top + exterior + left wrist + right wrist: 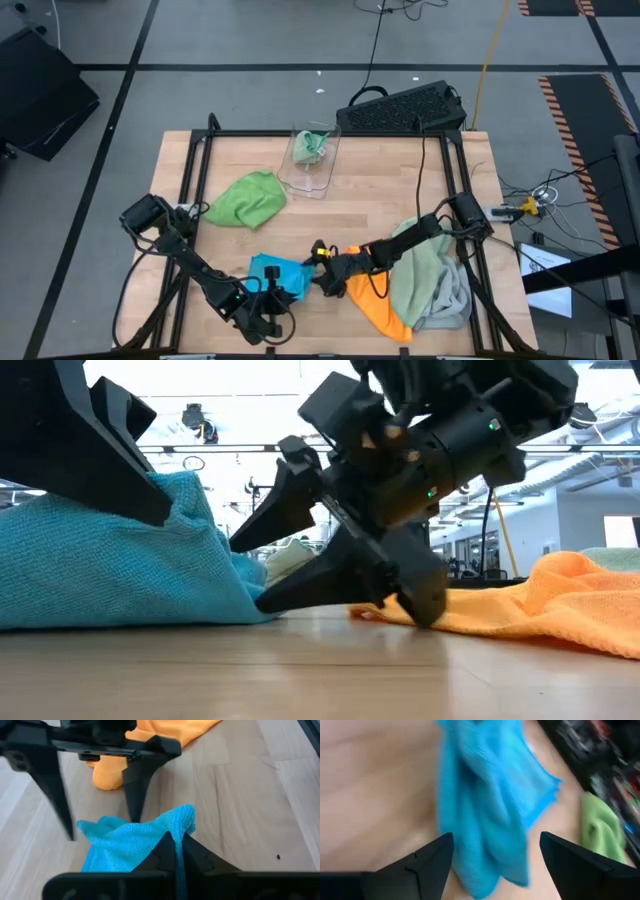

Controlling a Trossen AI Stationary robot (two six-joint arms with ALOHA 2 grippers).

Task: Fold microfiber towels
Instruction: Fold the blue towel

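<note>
The blue towel (275,274) lies bunched on the wooden worktop (360,190) near its front edge, and everything else is placed from it. The left end effector (176,851) sits at the towel's front side, its fingers pressed together and clenched on a pinch of the towel's edge, a fold of blue cloth rising between them in the left wrist view. The right end effector (318,272) is just beside the towel on its right side, fingers spread wide and released, holding nothing; in the low view its two dark fingers (300,585) point toward the blue cloth, the lower tip at the worktop surface just by the towel's edge.

Right of the blue towel, under the right arm, lies the orange towel (378,305), spread flat. Beyond that, farther right, the sage green towel (422,270) lies draped over the light grey towel (455,300). Behind the blue towel, well apart, rests the bright green towel (247,198), crumpled. Behind that stands a clear plastic bin (312,160) with a pale green cloth inside.
</note>
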